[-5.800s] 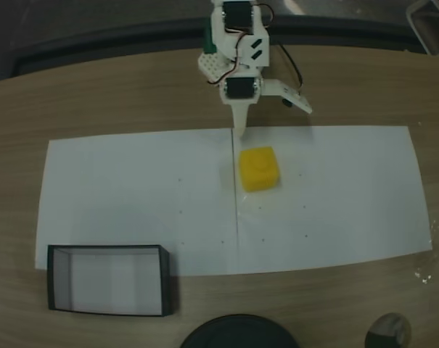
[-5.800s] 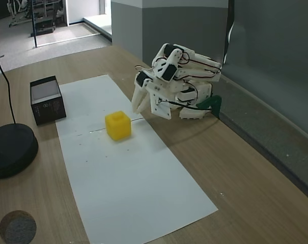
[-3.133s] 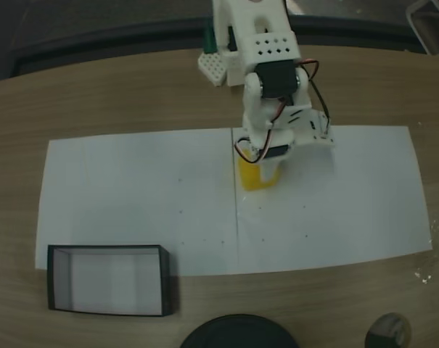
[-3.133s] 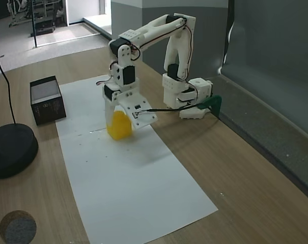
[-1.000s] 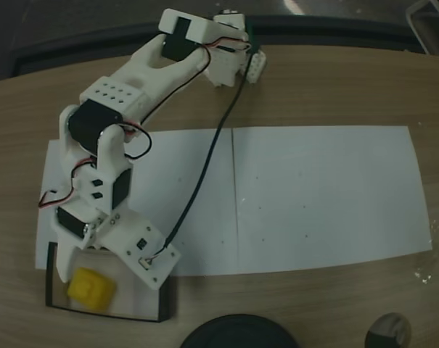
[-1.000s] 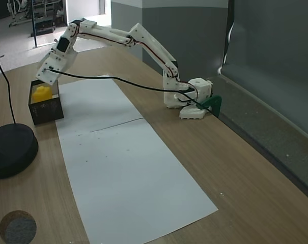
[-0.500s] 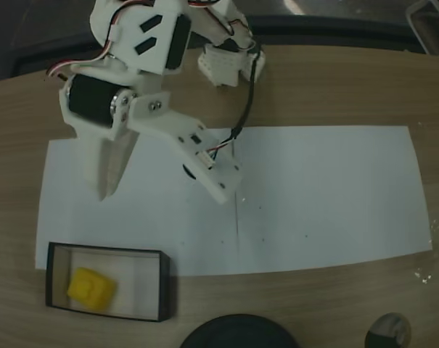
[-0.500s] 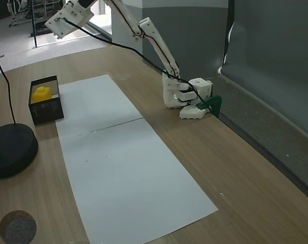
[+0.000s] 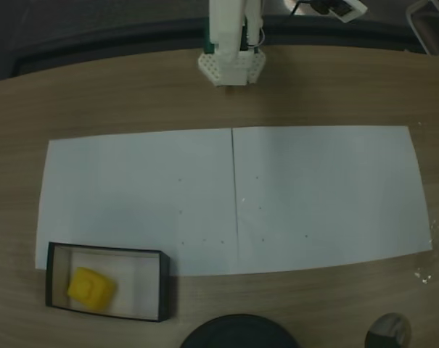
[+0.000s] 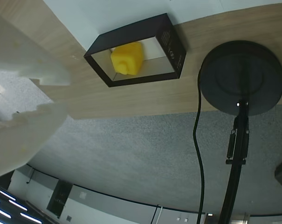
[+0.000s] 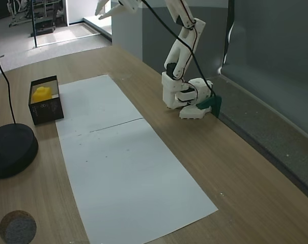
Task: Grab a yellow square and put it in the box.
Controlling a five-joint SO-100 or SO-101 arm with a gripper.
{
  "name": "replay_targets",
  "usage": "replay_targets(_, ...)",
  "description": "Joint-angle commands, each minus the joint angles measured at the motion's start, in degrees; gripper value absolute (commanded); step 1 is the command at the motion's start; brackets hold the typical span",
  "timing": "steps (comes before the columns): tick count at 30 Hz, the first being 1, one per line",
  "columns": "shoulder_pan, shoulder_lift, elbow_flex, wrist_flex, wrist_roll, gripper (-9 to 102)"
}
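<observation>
1. In a fixed view from above, the yellow square point(image 9: 91, 287) is sitting on the pale floor of the box point(image 9: 164, 284), toward its left end and resting free. The box is lying at the lower left corner of the white paper point(image 9: 313, 196), partly on the paper and partly on the wooden table point(image 9: 117, 94). The arm's base point(image 9: 230, 65) is standing at the table's far edge. I judge the placing done, since nothing is gripping the square.

2. In the wrist view, the gripper point(image 10: 61, 93) is showing at the left edge with its two white fingers point(image 10: 24, 56) slightly apart and nothing between them. The camera is looking back from well away, so the square and the box are appearing small. The square is lying against one end wall. A round dark lamp base point(image 10: 241, 77) with a cord is standing beside the box.

3. In the other fixed view, the arm point(image 11: 182, 35) is rising high above its base, with the gripper point(image 11: 106, 9) up at the top edge, well apart from the box point(image 11: 48, 109). The square point(image 11: 41, 93) is lying at the box's far end, and the lamp base point(image 11: 11, 150) is near it.
</observation>
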Motion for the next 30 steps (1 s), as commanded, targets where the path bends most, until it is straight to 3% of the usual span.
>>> replay_targets(1,-0.4,12.5,9.5,-0.7,0.4,1)
replay_targets(15,0.0,56.9,66.0,-20.4,-7.9,1)
replay_targets(22,0.0,65.9,86.9,-33.7,-9.0,0)
replay_targets(30,-0.4,76.2,109.8,-42.5,-8.3,0)
